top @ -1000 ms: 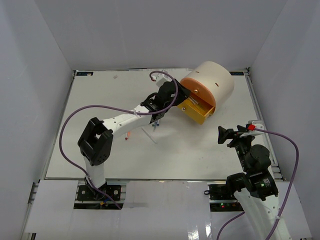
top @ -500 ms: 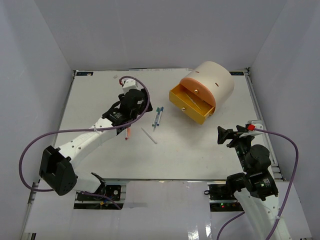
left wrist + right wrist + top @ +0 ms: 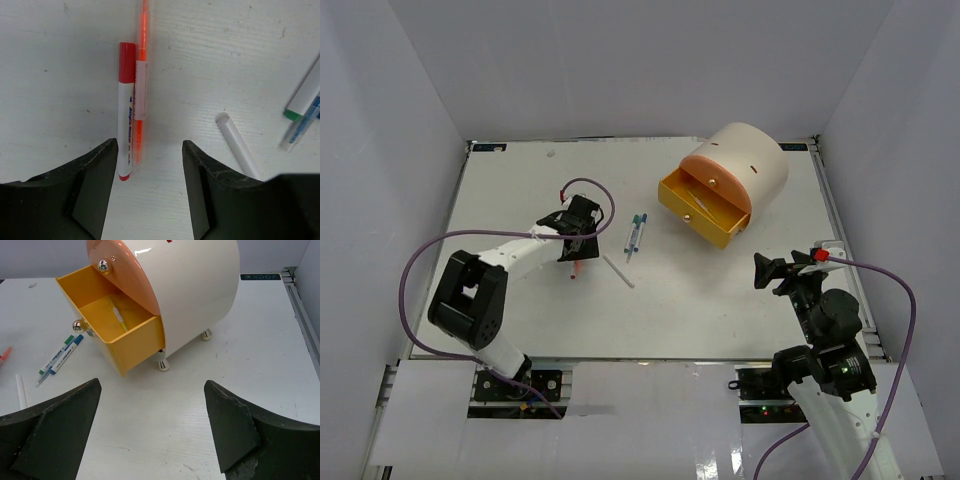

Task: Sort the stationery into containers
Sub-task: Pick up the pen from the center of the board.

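Note:
My left gripper (image 3: 576, 243) hangs open just above the table, its jaws (image 3: 149, 145) empty. A red-capped white marker (image 3: 126, 110) and a thin orange pen (image 3: 142, 75) lie side by side just ahead of it; the marker's end lies beside the left finger (image 3: 97, 180). A white bar (image 3: 237, 145) and green and blue pens (image 3: 635, 235) lie to the right. The cream organiser (image 3: 750, 160) has its yellow drawer (image 3: 130, 345) pulled out, with a yellow pen (image 3: 119, 317) inside. My right gripper (image 3: 770, 270) is open and empty, facing the organiser (image 3: 200, 285).
The orange-pink drawer front (image 3: 125, 275) above the yellow one is shut. The organiser stands on small feet (image 3: 162, 362) at the back right. White walls enclose the table; a raised rail (image 3: 835, 215) runs along its right edge.
The left arm has pulled away from the yellow drawer, swung left and come down over the red marker and orange pen. The right arm has not moved.

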Action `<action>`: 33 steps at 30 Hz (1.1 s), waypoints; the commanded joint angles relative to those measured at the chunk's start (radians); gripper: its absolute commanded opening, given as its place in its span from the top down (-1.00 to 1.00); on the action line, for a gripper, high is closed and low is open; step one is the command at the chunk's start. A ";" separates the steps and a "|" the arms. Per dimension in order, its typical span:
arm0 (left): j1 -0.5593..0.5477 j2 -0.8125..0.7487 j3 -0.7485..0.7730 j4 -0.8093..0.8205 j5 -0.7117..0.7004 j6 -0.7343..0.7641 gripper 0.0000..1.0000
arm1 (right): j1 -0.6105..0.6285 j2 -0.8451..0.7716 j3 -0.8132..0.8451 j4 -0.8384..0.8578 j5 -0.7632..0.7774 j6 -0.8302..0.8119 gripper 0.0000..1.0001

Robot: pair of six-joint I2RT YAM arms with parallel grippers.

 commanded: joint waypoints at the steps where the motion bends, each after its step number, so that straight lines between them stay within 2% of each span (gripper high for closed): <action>1: 0.010 0.010 0.030 0.002 0.027 0.013 -0.29 | 0.005 0.007 -0.009 0.042 -0.002 0.000 -0.80; 7: 0.016 0.056 0.059 0.005 0.041 0.014 -0.17 | 0.005 0.012 -0.007 0.044 -0.005 0.000 -0.80; 27: 0.038 0.177 0.131 0.005 0.097 0.005 -0.12 | 0.006 0.010 -0.009 0.045 -0.007 -0.001 -0.80; 33: 0.038 0.211 0.148 0.007 0.111 -0.010 -0.01 | 0.005 0.007 -0.009 0.047 -0.007 -0.003 -0.80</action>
